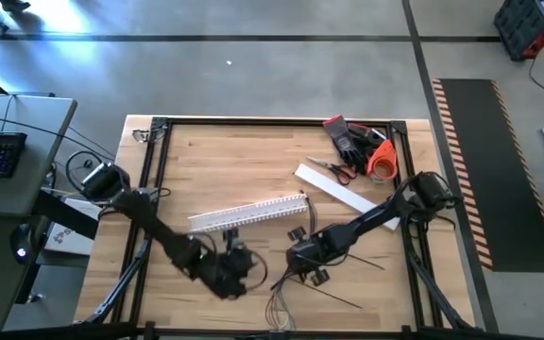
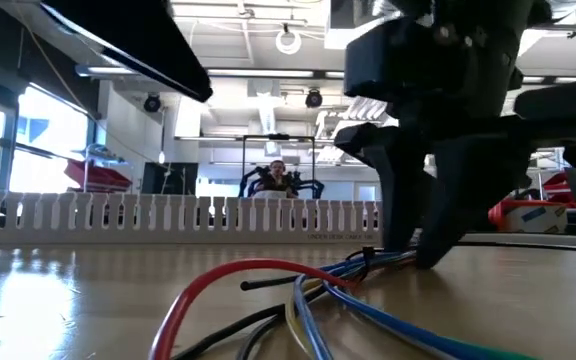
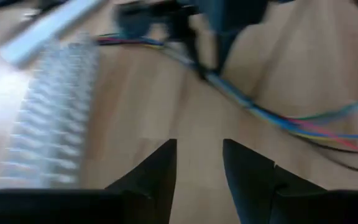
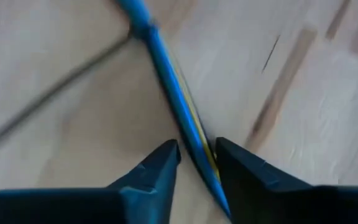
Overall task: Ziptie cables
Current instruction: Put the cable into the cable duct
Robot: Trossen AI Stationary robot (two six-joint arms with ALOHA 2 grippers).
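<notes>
The cables (image 1: 286, 295) lie as a loose bunch of blue, red and grey wires near the table's near edge, their ends fanned out toward that edge. They also show in the low view (image 2: 298, 290). My right gripper (image 1: 302, 257) stands over the bunch's far end, closing on it. A dark band (image 2: 368, 256) sits round the bunch next to the fingers. My left gripper (image 1: 237, 267) is open and empty just left of the bunch, above the wood (image 3: 199, 149). Thin dark zipties (image 1: 336, 298) lie flat on the table right of the cables. My right gripper is closing on the cable bunch (image 4: 194, 140) between its two fingers, which lie across the wires. The fingers (image 2: 438, 225) come from above, pointing down. The bunch lies on the table on both sides of the fingers, slack.
A white slotted duct (image 1: 248, 212) lies across the table's middle, behind both grippers. A flat white strip (image 1: 343, 194), scissors (image 1: 333, 170), dark gloves (image 1: 348, 137) and an orange thing (image 1: 381, 161) lie at the far right. A person shows far off in the room (image 2: 278, 178).
</notes>
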